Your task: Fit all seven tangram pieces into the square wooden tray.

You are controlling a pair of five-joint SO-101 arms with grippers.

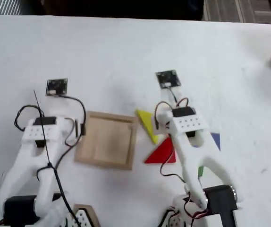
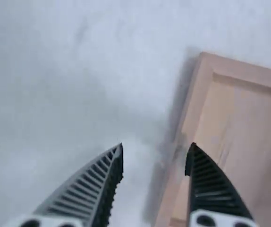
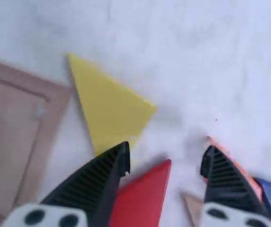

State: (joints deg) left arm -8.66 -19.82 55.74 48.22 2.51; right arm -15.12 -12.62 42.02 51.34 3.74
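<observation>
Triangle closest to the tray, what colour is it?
The triangle is yellow, best in the right wrist view.

White left arm [image 1: 34, 151] and right arm [image 1: 194, 151] trail black, red cables [image 1: 83, 113]. Left claw [image 2: 156, 145], right claw [image 3: 167, 145]: black, ridged.

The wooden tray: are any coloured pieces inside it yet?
No, the wooden tray holds nothing; the yellow triangle lies beside it.

pale wooden tray [image 1: 108, 140], glossy red triangle [image 3: 142, 198]
</observation>
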